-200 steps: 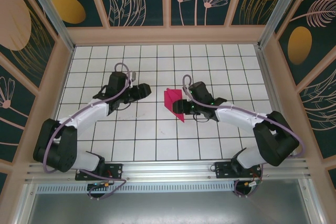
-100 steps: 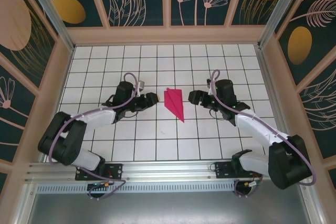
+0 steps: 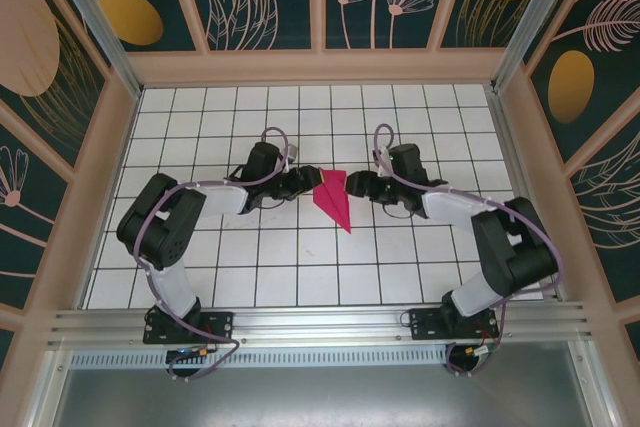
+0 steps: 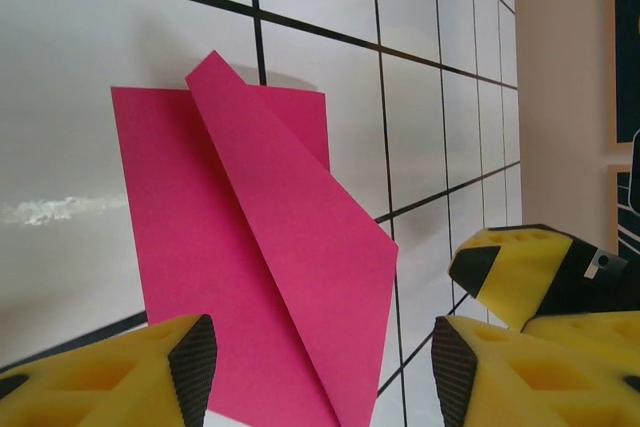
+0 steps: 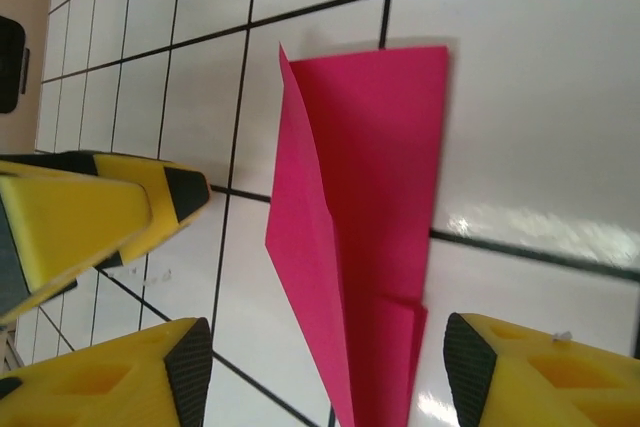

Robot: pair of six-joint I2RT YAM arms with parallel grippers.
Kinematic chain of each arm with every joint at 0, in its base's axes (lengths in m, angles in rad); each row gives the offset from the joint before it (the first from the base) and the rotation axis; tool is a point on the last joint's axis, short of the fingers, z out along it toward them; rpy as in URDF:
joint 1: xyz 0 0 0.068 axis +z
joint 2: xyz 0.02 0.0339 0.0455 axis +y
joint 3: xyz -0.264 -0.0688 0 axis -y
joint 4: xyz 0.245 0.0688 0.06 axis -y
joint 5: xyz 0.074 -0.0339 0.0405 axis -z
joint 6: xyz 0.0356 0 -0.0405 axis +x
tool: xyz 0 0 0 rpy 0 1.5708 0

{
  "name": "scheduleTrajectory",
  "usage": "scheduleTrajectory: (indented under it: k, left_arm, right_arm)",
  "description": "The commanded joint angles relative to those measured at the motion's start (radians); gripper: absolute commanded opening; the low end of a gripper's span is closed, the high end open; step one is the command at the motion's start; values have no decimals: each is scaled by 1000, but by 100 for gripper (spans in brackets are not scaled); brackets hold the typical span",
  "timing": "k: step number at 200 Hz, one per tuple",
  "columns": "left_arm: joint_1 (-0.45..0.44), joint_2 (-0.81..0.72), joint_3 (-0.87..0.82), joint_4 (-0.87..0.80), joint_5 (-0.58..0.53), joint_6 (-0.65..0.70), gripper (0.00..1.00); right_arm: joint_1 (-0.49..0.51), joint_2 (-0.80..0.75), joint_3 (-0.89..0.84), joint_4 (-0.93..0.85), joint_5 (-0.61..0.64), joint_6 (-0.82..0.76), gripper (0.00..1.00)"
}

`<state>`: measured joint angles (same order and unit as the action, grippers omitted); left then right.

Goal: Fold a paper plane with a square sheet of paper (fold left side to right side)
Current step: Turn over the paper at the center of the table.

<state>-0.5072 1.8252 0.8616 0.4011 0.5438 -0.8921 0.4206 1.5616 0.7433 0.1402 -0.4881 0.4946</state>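
While the paper plane (image 3: 335,199) lies flat near the middle of the white tiled table (image 3: 260,277), both arms are stretched toward it, one from each side. From above, the magenta dart has its point toward the arms' bases and its wider end away from them. The left jaws stand just beside its left edge and the right jaws just beside its right edge. Whether either touches the paper I cannot tell from that height. From the left wrist, the left jaws are spread apart, with their yellow fingers (image 4: 185,367) on either side of the sheet's near part, clamping nothing. A long folded flap (image 4: 300,247) lies diagonally over the sheet, its tip slightly lifted, perhaps. From the right wrist, the right jaws are likewise released, and the tapering part of the plane runs down between them, held by nothing.
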Motion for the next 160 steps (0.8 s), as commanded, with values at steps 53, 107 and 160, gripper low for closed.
scheduleTrajectory:
  k: [53, 107, 160]
  left_arm:
    - [-5, 69, 79, -10, 34, -13, 62]
    - [-12, 94, 99, -22, 37, -14, 62]
    - [-24, 124, 135, -45, 38, -12, 62]
  right_arm:
    - [35, 189, 143, 41, -48, -44, 50]
    - [33, 210, 140, 27, -25, -59, 8]
    - [13, 174, 113, 27, -19, -59, 2]
